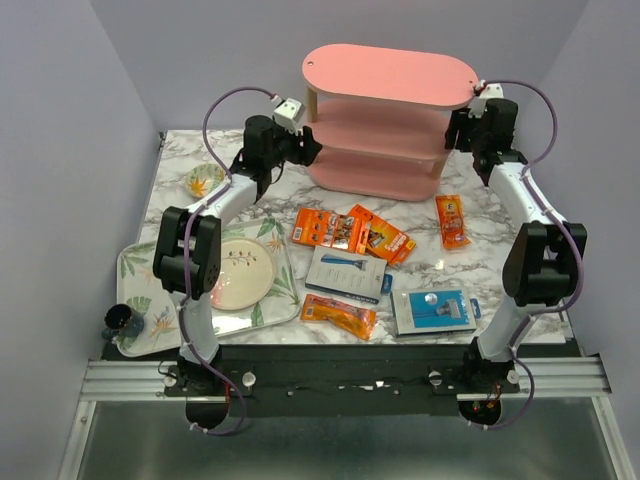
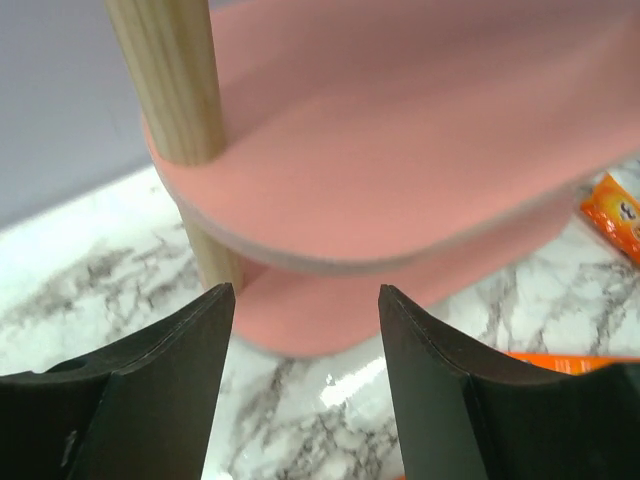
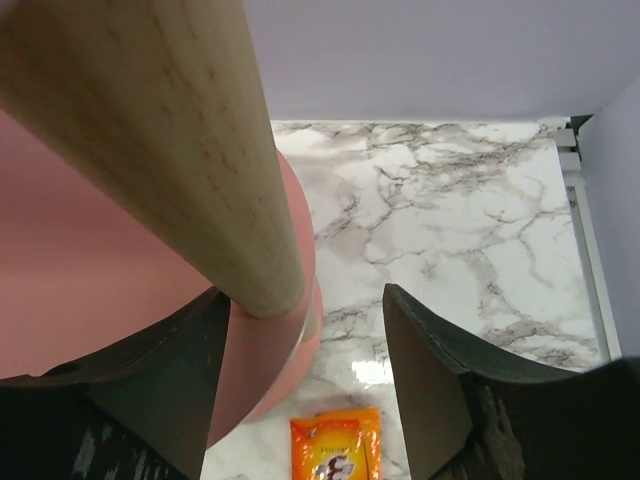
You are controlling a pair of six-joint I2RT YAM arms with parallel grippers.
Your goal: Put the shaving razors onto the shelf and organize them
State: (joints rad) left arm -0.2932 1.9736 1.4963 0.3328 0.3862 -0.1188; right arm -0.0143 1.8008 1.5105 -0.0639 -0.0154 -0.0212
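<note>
At the near edge of the table [image 1: 478,262], the nearest orange packet [image 1: 338,316] lies flat with its long axis left to right, its right end a little nearer. Just right of it, a blue-and-grey card [image 1: 432,311] lies lengthwise along the near edge. A second card [image 1: 346,273] sits behind the packet, slightly skewed. The tray [image 1: 135,288] with its plate [image 1: 240,275] fills the near left corner.

Toward mid-table, two orange packets [image 1: 325,227] overlap: the left one runs left to right and the right one slants from far left to near right. A lone orange packet [image 1: 452,220] lies apart to the right, its long axis running near to far. Bare marble shows between it and the right edge, and in a strip before the shelf.

The shelf [image 1: 390,75] stands at the far edge, centred, its oval boards running left to right. The left gripper [image 1: 312,148] hovers at its left end with its jaws spread, gripping nothing. The right gripper [image 1: 457,130] is at the right end, its jaws also apart. A wooden post [image 3: 200,150] sits just beside its left finger, unclamped.
</note>
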